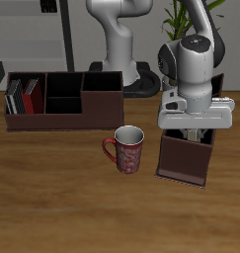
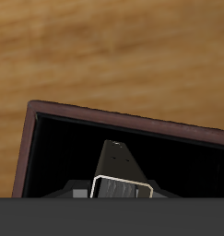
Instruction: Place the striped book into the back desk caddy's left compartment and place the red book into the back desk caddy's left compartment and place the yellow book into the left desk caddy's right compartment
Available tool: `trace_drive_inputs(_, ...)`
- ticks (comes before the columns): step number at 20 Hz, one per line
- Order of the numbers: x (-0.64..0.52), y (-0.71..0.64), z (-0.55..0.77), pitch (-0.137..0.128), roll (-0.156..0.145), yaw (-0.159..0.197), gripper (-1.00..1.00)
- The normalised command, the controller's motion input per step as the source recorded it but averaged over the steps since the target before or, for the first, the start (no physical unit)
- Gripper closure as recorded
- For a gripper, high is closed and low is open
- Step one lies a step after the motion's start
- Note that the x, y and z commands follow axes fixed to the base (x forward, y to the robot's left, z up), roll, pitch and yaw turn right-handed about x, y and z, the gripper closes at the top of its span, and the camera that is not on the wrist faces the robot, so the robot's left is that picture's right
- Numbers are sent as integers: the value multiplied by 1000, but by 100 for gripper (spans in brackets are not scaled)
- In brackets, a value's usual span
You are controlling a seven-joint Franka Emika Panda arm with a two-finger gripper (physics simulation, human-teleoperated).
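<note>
The back desk caddy stands far back on the table. In one of its end compartments the striped book and the red book stand upright side by side. Nearer the front, the left desk caddy is a dark brown box. My gripper hangs straight over it, fingertips at the rim of its opening. In the wrist view the gripper shows its fingers close together over the caddy's dark inside, with a light-edged object visible between them. The yellow book is hidden or out of view.
A red patterned mug stands between the two caddies, close to the left desk caddy. Behind the table are the robot's base, a plant and shelving.
</note>
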Motion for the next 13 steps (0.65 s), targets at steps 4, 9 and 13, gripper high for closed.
trace_drive_inputs(4,18,6,11,-1,13,-21,-100)
trace_drive_inputs(9,-137,57,186,-28,15,7,-100)
trace_drive_inputs(13,-265,52,294,-57,12,65,-100)
